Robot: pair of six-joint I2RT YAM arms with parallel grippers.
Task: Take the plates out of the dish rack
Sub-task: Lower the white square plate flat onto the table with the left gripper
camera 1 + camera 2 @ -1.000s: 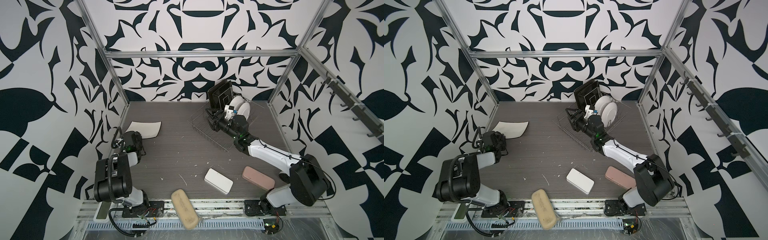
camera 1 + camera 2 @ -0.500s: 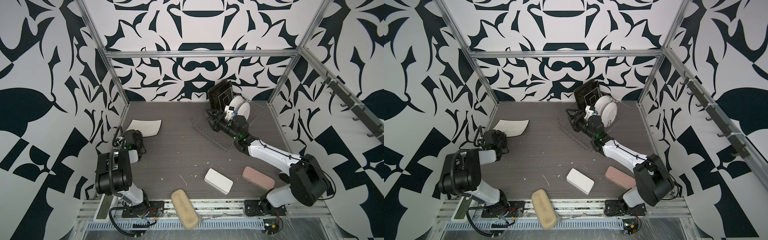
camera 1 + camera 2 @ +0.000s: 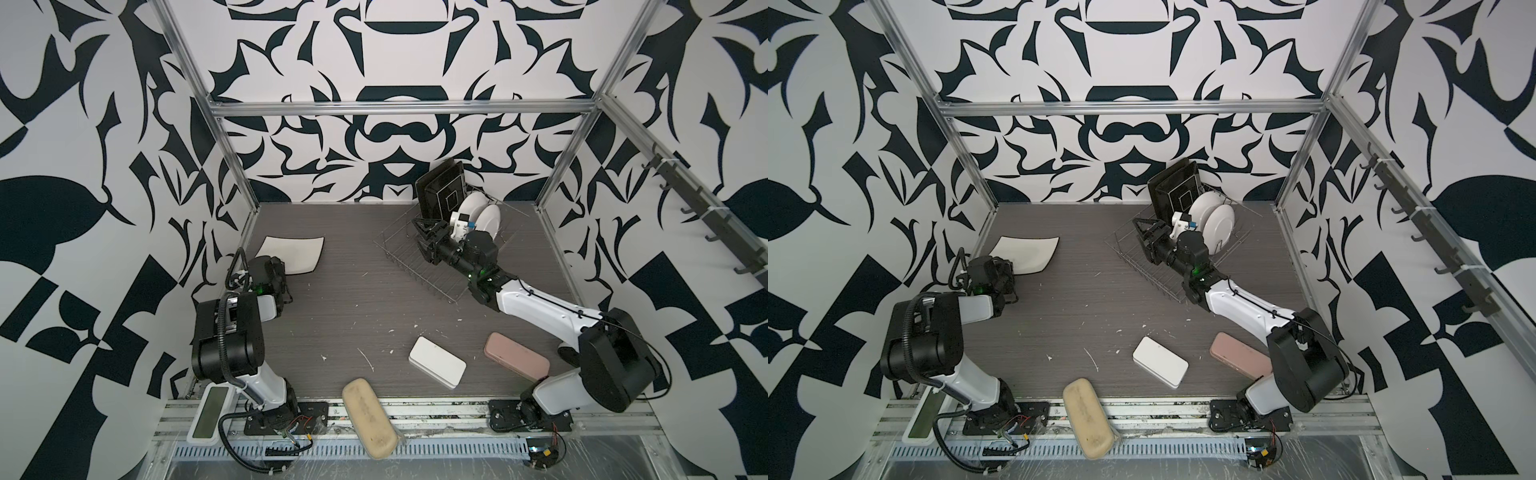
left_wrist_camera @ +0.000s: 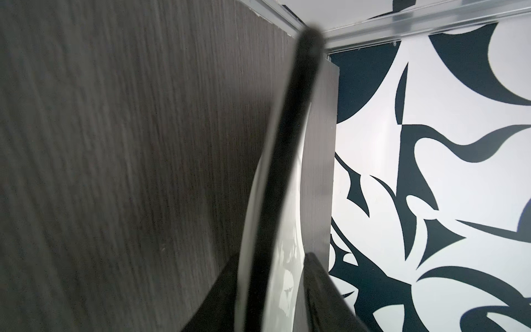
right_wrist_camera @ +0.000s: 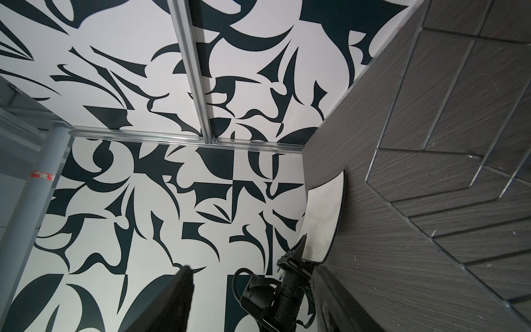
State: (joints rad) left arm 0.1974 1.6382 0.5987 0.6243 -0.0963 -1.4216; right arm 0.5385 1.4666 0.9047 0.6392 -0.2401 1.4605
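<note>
One white square plate (image 3: 293, 254) lies unloaded near the bench's (image 3: 353, 299) far-left corner. The left end effector (image 3: 283, 269) straddles its edge, grip unclear. Four plates (image 3: 478, 214) await in the dish rack (image 3: 409, 266); the right end effector (image 3: 424, 239) hangs wide, empty.

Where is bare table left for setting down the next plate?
The middle of the table is bare, between the white plate and the rack. Crowded: the front right, with white box, pink case and beige case.

Black square plates (image 3: 444, 194); white round plates (image 3: 487, 219); silver rack (image 3: 419, 271); walls (image 3: 395, 124) black-white patterned.
</note>
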